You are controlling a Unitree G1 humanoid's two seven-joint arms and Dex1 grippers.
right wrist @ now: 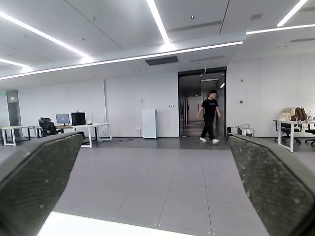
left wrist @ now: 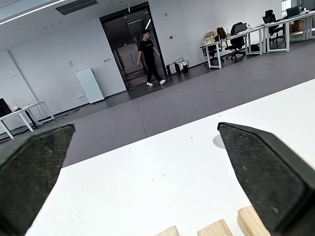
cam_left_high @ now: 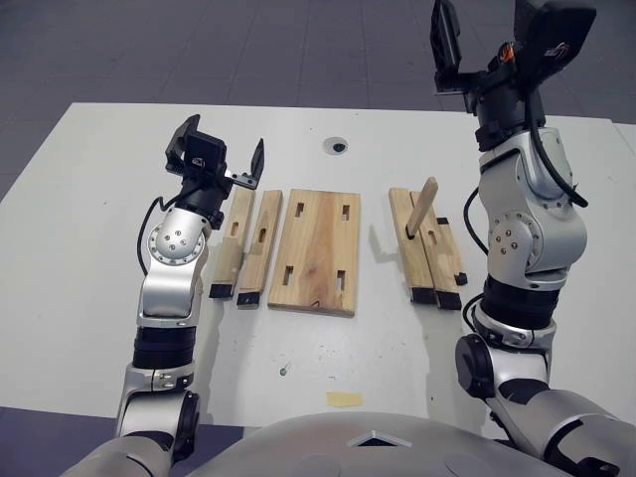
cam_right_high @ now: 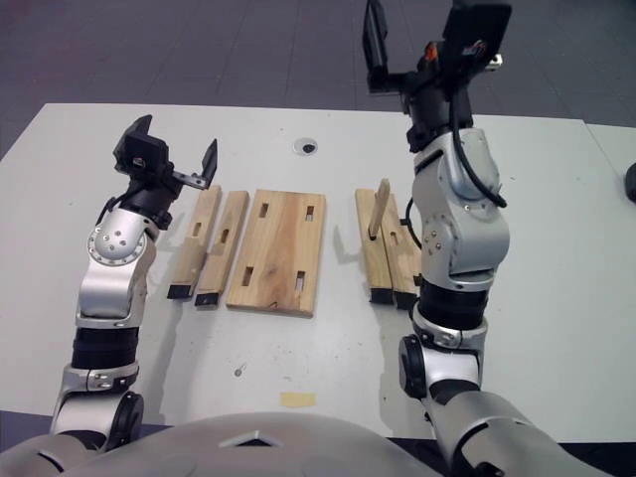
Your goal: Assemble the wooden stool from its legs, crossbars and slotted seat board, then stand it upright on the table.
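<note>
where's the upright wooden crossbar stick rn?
In the head views, the thin wooden crossbar stick stands slightly tilted in a slot of the pale wooden leg piece just right of the flat slotted wooden seat board.

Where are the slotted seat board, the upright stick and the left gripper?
seat board [cam_left_high: 316, 248], left eye view, bare wood at its middle.
upright stick [cam_left_high: 422, 206], left eye view, mid-shaft.
left gripper [cam_left_high: 225, 139], left eye view, midway between its fingertips.
</note>
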